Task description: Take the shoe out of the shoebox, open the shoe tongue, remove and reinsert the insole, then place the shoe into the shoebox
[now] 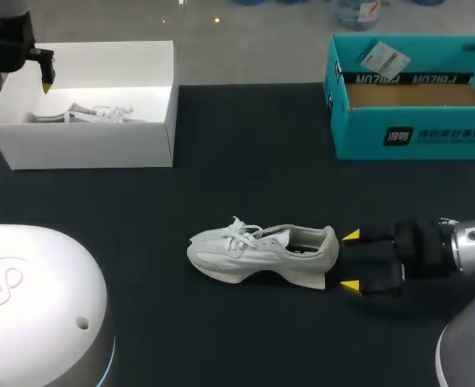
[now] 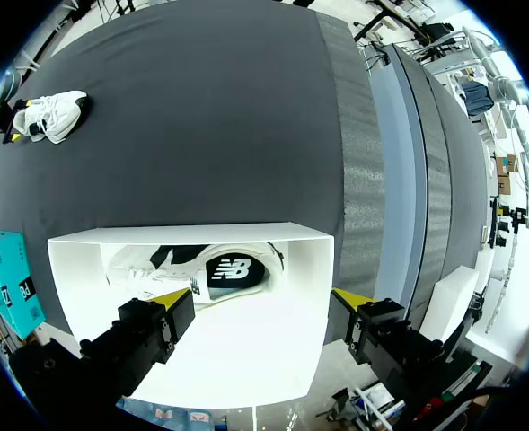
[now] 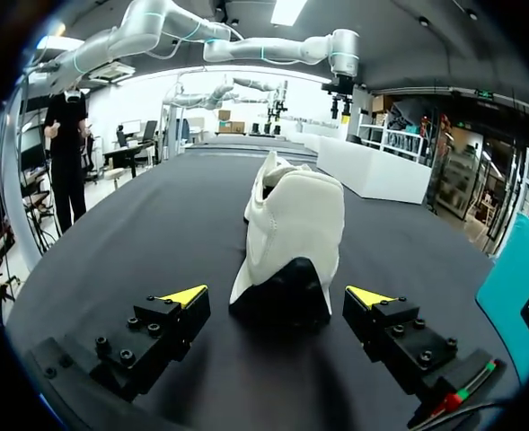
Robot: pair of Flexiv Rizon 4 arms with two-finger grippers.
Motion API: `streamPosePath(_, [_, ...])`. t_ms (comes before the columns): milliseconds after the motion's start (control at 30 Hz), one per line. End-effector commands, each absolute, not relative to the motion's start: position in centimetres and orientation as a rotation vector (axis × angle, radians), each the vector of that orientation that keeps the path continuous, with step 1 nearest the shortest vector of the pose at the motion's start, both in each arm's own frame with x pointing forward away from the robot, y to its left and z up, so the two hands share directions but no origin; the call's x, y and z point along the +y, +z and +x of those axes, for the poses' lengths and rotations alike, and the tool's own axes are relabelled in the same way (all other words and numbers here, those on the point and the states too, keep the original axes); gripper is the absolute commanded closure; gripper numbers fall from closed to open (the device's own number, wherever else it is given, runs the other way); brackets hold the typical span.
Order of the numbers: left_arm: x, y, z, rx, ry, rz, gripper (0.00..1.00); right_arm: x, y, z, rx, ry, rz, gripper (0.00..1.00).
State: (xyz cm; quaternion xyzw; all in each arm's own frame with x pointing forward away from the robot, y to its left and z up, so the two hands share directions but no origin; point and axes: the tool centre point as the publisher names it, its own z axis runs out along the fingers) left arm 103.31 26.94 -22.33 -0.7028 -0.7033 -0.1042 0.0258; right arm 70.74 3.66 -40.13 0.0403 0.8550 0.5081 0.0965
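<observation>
Mid-table: shoe (image 1: 261, 251); right gripper (image 1: 351, 260) behind heel, spread wide, holding nothing. Left gripper (image 1: 21, 81) over white box (image 1: 92, 147), likewise spread, empty.

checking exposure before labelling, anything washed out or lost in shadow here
Left wrist view: the white cardboard shoebox floor is blown out near the left gripper; the white sneaker inside is readable. Head view: evenly lit, white lace-up sneaker clear on the black table. Right wrist view: that sneaker's dark heel sole blends into the table.
</observation>
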Motion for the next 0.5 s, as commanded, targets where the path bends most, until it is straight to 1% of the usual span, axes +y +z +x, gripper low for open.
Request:
streamPosePath(33, [27.0, -22.3, 103.3, -2.172, -0.322, -2.173, 0.0, 4.4, -40.7, 71.2, 2.536, 1.508, 0.113, 0.0])
streamPosePath(500, [27.0, -22.3, 103.3, -2.172, -0.322, -2.173, 0.0, 6.7, -41.9, 72.1, 2.525, 1.562, 0.075, 0.0])
